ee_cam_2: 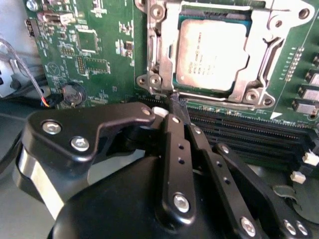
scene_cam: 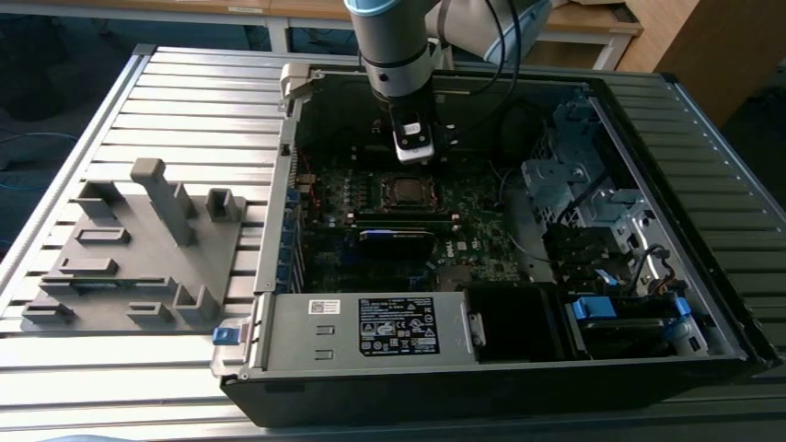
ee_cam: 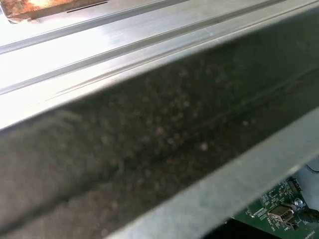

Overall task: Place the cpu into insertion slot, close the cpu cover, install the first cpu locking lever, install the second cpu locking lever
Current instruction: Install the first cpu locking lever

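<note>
The cpu, a dull silver square, lies in the insertion slot on the green motherboard. The shiny cpu cover lies flat over it, framing it on all sides. A thin metal locking lever runs along one side of the frame. My gripper is shut, its black fingers pressed together, and the tips touch the socket's edge near a corner screw. In the exterior view the gripper hangs inside the open computer case just behind the socket.
The case walls surround the motherboard; in the first wrist view a case wall is close by. Black memory slots lie beside the socket. Drive cages and cables are at the exterior view's right. A grey fixture rests on the slatted table.
</note>
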Available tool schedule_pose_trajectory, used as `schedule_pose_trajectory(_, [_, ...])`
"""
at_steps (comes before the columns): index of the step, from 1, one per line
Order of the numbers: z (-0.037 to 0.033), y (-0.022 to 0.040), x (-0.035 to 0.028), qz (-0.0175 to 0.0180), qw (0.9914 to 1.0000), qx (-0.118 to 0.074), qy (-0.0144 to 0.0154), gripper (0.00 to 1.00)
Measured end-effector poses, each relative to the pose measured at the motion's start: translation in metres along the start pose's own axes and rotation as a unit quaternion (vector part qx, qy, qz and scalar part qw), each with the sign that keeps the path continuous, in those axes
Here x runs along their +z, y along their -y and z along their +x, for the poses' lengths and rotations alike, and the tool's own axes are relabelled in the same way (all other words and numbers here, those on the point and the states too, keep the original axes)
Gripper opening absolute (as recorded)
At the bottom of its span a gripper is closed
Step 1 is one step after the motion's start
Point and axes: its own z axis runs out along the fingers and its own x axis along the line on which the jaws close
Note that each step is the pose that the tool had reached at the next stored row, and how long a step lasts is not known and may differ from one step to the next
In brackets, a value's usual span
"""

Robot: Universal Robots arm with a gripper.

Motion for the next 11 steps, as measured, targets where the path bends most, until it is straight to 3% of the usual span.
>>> schedule_pose_trajectory(11, [-0.0012,-0.0012,-0.0056,-0.0015,1.00000,0.000,-0.0006,0.11])
